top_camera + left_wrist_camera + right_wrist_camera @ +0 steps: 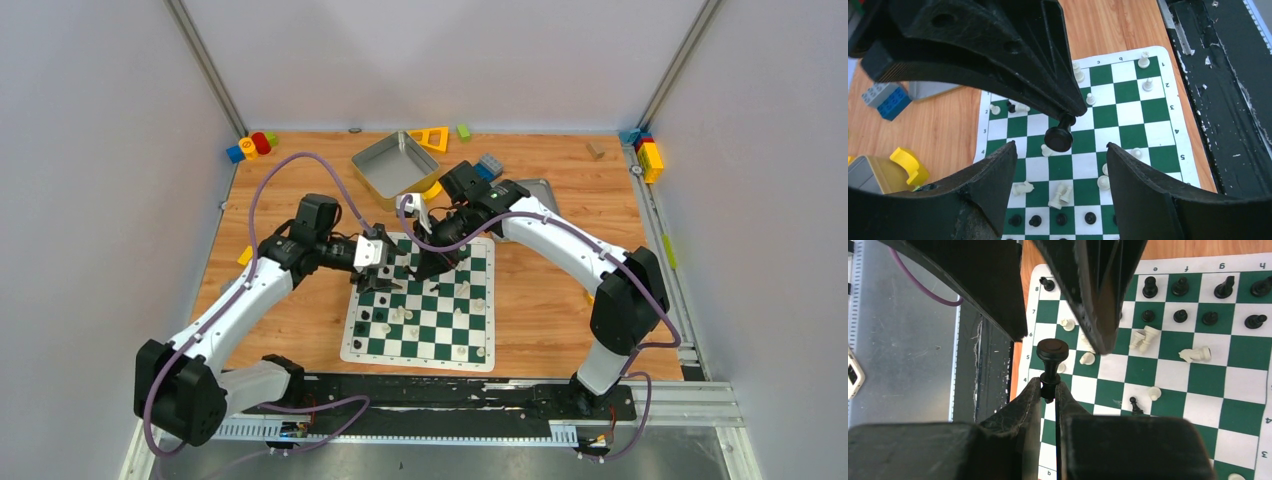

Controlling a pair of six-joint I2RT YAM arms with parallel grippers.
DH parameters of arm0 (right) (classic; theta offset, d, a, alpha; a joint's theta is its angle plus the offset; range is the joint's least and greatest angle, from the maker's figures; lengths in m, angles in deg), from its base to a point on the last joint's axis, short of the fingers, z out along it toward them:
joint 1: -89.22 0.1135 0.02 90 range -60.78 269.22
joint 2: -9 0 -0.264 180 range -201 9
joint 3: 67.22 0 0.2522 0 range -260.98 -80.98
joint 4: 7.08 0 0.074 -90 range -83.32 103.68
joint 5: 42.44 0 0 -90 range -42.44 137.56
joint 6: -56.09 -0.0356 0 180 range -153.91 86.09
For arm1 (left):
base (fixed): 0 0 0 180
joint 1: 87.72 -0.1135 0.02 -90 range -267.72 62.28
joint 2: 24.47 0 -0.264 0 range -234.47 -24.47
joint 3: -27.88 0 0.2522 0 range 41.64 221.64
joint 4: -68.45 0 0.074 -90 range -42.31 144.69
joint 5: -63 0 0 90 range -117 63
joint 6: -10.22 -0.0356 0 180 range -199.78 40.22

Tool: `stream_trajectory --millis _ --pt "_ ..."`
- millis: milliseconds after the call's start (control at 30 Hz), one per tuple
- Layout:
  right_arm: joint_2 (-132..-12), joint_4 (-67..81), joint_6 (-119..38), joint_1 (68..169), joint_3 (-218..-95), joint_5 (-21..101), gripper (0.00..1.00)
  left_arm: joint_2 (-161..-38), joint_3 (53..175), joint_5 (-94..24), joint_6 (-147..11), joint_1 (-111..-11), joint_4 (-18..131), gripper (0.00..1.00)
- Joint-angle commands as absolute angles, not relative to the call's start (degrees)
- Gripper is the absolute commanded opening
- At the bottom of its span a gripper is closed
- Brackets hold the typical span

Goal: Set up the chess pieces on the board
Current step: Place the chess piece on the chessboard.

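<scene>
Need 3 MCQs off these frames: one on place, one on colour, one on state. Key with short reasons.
1. Where is the chess piece held by the right gripper?
A. over the board
B. over the metal tray
C. over the toy blocks

2. What colour is that piece?
A. cream
B. black
C. green

3. The left gripper is:
A. shut on a cream piece
B. shut, empty
C. open

Key:
1 A, green and white squares lie right behind it.
2 B, it shows black in both wrist views.
3 C, its jaws stand wide apart, touching nothing.
</scene>
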State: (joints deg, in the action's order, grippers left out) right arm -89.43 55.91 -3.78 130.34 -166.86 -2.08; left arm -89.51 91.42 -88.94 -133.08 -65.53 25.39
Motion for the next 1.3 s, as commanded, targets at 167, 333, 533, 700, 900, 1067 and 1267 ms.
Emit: stream_trajectory --millis 167,333,533,700,900,1067,1267 --pt "-89.53 56.82 -2.03 130.39 -168.43 -5.63 0.0 -91.09 94.2 -86.78 -135.64 -60.6 27.8 0.62" --pt "-89.65 56.86 -2.0 130.35 -168.52 -5.61 0.0 -91.17 94.12 -86.47 -135.25 -60.06 27.98 0.52" --pt "-89.94 56.95 -2.2 130.26 -168.63 -5.35 0.0 -91.3 93.77 -86.51 -134.09 -59.57 29.12 0.36" --pt "-90.29 57.0 -3.26 129.54 -169.25 -4.26 0.11 -90.86 93.34 -84.56 -128.76 -59.42 32.52 0.02" --pt "-87.1 50.31 -12.31 120.65 -169.97 -9.39 0.45 -89.32 89.14 -78.91 -106.88 -62.31 49.68 0.0" --pt "-82.73 36.23 -26.47 114.41 -165.28 -12.25 0.61 -90.87 85.76 -80.44 -84.2 -66.43 71.34 0.0" --pt "-82.91 27.97 -37.41 112.76 -163.33 -14.59 0.66 -93.47 82.77 -78.79 -69.71 -66.63 86.12 0.0"
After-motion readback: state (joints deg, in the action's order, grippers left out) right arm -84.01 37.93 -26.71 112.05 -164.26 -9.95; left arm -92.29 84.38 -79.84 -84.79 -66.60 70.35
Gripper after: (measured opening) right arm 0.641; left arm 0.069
